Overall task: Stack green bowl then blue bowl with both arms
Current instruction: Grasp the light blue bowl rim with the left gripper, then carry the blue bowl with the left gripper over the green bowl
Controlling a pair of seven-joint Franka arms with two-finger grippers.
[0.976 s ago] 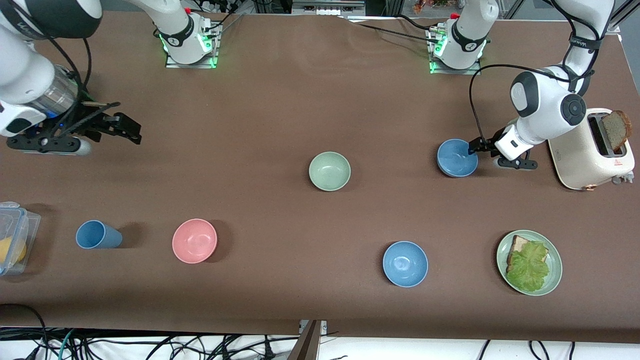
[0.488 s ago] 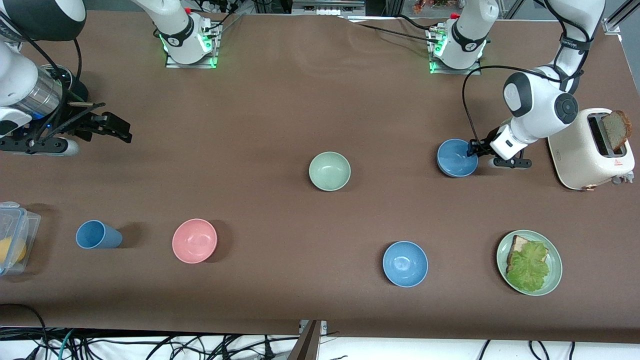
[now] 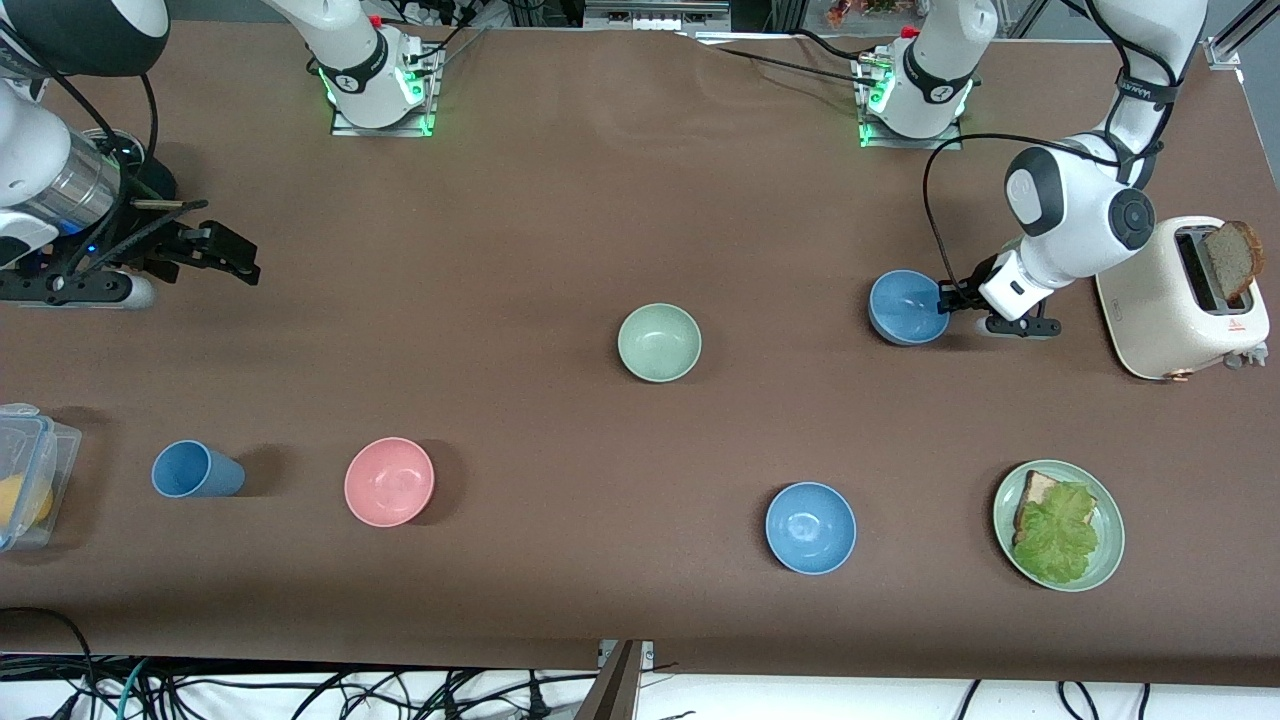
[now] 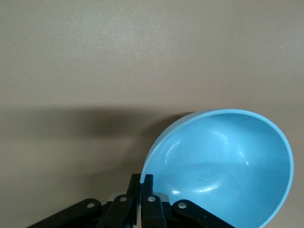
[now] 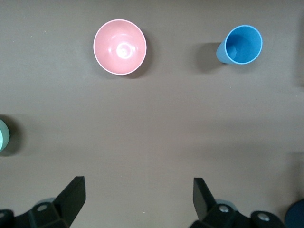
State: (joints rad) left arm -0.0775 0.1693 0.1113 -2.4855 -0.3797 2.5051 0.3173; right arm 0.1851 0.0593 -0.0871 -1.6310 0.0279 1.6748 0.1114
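The left gripper (image 3: 945,297) is pinched tight on the rim of the blue bowl (image 3: 907,306), its fingers (image 4: 142,190) closed with the rim between them, and the bowl hangs tilted just off the table (image 3: 560,220) with a shadow under it, close to the white toaster (image 3: 1180,300) at the left arm's end. A slice of brown bread (image 3: 1231,258) stands up out of the toaster's slot, and a small red triangular mark shows on the toaster's side, too small to read. The green bowl (image 3: 659,342) sits upright on the cloth near the middle of the table, well apart from the held bowl and toward the right arm's end from it. Nearer to the front camera lie a brighter blue bowl (image 3: 810,527) and a green plate (image 3: 1105,500) with bread and lettuce (image 3: 1055,530). The right gripper (image 3: 215,255) hovers with its fingers (image 5: 71,197) spread wide and nothing between them, over the right arm's end of the table, waiting. Nearer to the front camera from it are a pink bowl (image 3: 389,481), a blue cup (image 3: 195,470) standing upright, and a clear plastic box (image 3: 25,470) at the table's edge. Dark lettering on the left arm's upper band (image 3: 1140,90) cannot be made out.
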